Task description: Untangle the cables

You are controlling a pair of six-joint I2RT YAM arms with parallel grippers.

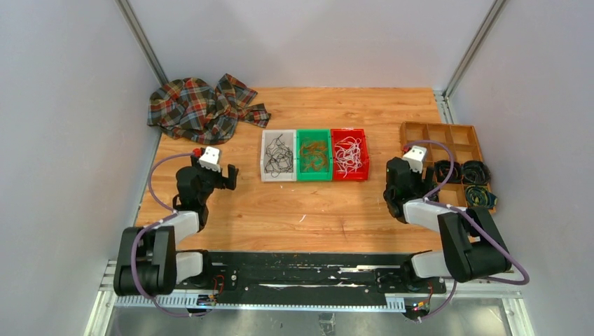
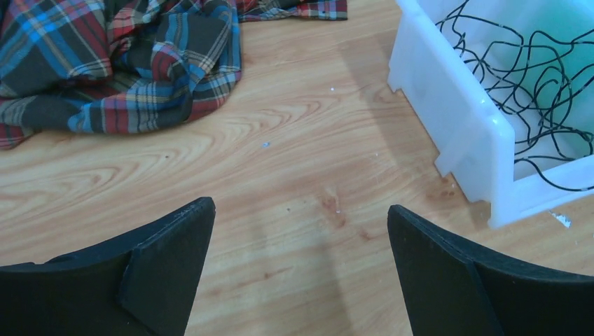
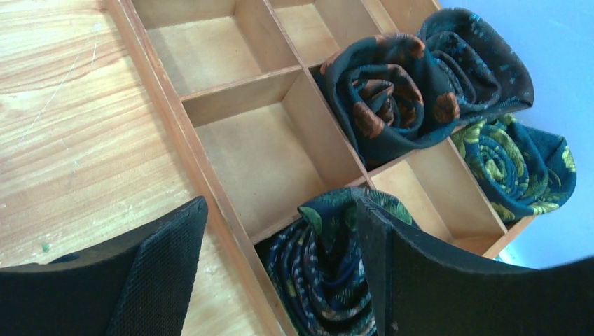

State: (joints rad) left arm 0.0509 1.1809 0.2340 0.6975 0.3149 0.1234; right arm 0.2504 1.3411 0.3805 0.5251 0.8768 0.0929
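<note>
The cables lie sorted in three small bins at the middle of the table. Black cables point(image 1: 278, 158) fill the white bin point(image 2: 448, 119), orange-brown cables point(image 1: 314, 155) the green bin point(image 1: 313, 176), and white cables point(image 1: 349, 154) the red bin point(image 1: 349, 176). My left gripper point(image 2: 300, 207) is open over bare wood just left of the white bin, with nothing between its fingers. My right gripper point(image 3: 280, 201) is open astride the left wall of a wooden tray point(image 3: 210, 189), far from the bins. Its left finger point(image 3: 161, 259) is over the table.
A crumpled plaid cloth point(image 1: 203, 108) lies at the far left corner. The divided wooden tray point(image 1: 438, 133) sits at the right edge and holds dark patterned rolls point(image 3: 413, 84); one roll point(image 3: 322, 273) lies beside my right finger. Grey walls close in both sides.
</note>
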